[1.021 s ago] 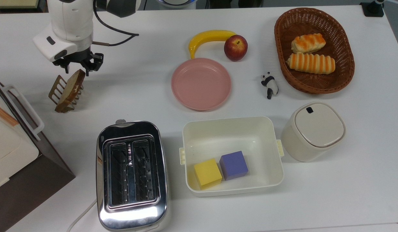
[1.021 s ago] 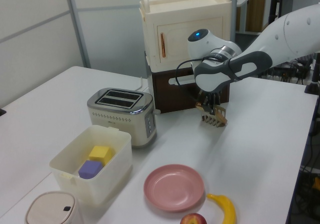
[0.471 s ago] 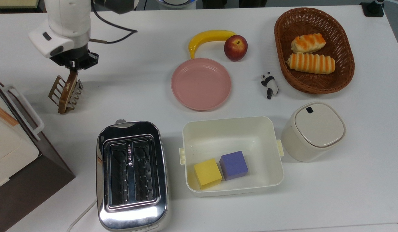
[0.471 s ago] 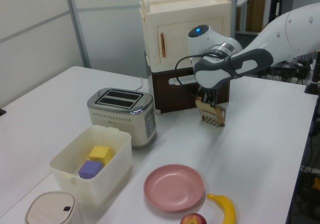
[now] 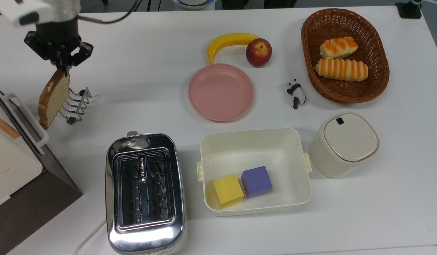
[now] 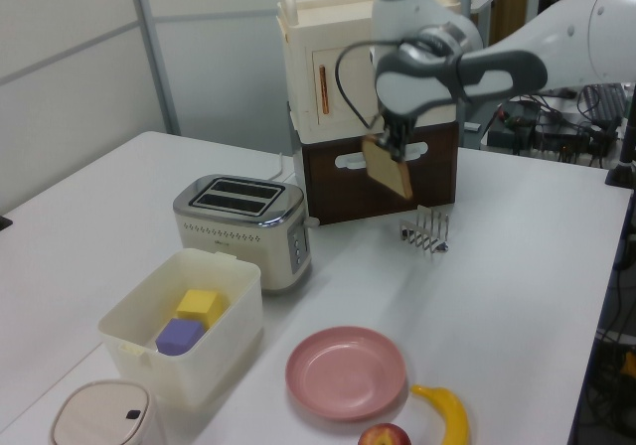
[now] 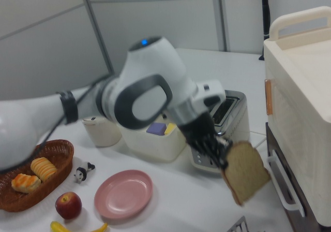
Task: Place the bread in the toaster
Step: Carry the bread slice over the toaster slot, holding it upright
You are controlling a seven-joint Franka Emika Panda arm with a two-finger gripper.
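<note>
In the top view, nearest to the lower edge stands the toaster (image 5: 145, 193), at about 7 o'clock from the middle of the table (image 5: 162, 88); both of its dark slots are empty. Higher, at about 9 o'clock, the wire rack (image 5: 76, 105) stands on the table with nothing in it. Just beside it hangs the bread (image 5: 54, 97), lifted clear of the rack, and I hold it by its upper edge. My pincer (image 5: 61, 65) is closed narrow on this slice, at about 10 o'clock. So I judge the picking up is done. What is left is to carry the slice over to the toaster, line it up with one slot, lower it in and let go
</note>
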